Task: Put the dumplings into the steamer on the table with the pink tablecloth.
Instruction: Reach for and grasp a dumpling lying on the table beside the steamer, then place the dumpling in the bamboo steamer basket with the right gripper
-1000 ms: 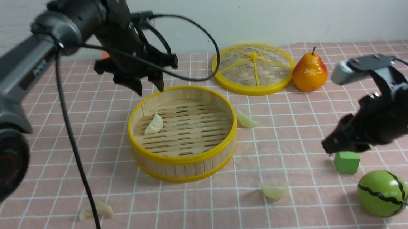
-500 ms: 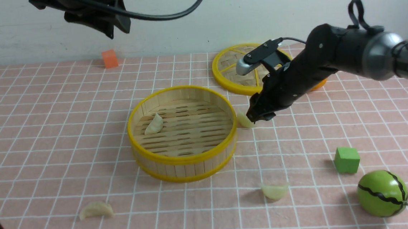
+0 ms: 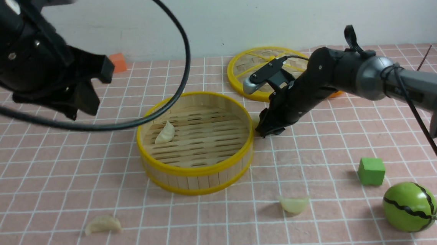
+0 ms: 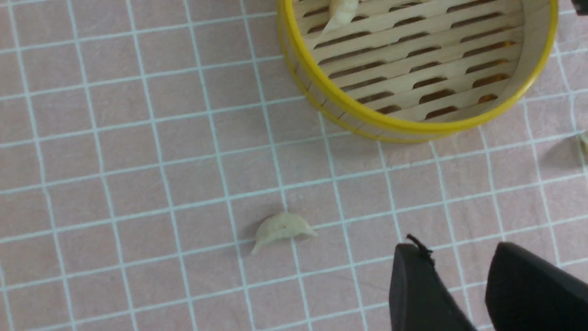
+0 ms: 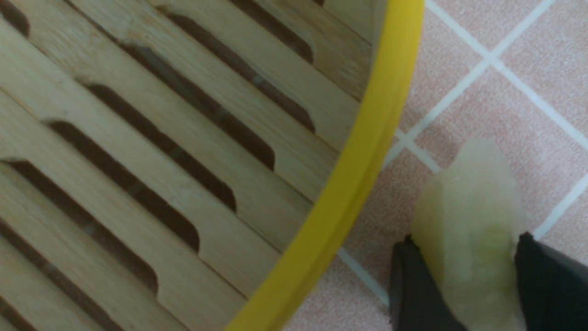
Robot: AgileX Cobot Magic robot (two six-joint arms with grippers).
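Dumpling [image 5: 468,216] pinched in right gripper [image 3: 267,130], just outside steamer rim [image 5: 367,151].

Salmon-pink tablecloth [image 3: 53,180] with white grid. Pale bamboo steamer [image 3: 197,171], 2 yellow rims. Inside, cream dumpling [image 3: 164,133]; just right, greenish-white dumpling [image 5: 464,220]. Far woven tan lid [image 3: 253,64], yellow spokes. Near right, green melon [image 3: 409,206], black wavy stripes; green cube [image 3: 371,171].

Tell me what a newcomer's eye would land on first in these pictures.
The steamer, yellow-rimmed, sits in the middle of the pink tablecloth with one dumpling lying on its slatted floor. Just outside its right rim, the right gripper is clamped on a second dumpling. A green striped melon stands at the near right corner.
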